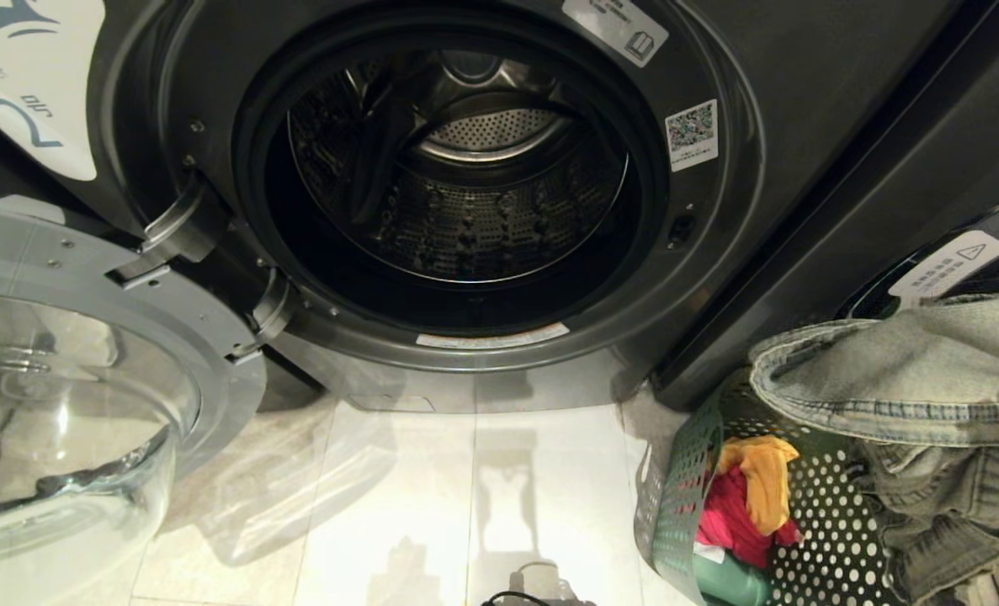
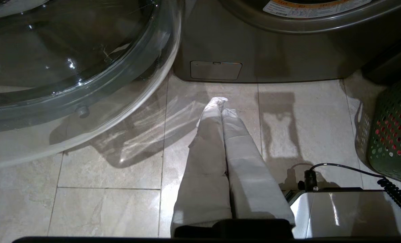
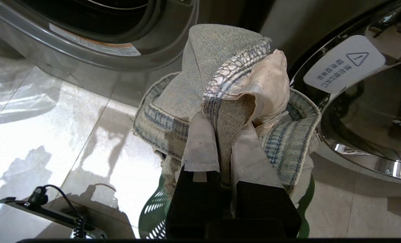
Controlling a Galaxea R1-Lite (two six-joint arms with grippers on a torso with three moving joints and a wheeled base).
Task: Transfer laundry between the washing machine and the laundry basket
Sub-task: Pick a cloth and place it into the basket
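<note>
Jeans (image 1: 911, 370) clamped by the waistband in the right gripper (image 3: 225, 148) above the green laundry basket (image 1: 676, 497) at near right, best lowered into the basket and released there; left gripper (image 2: 220, 104) together, parked.
</note>
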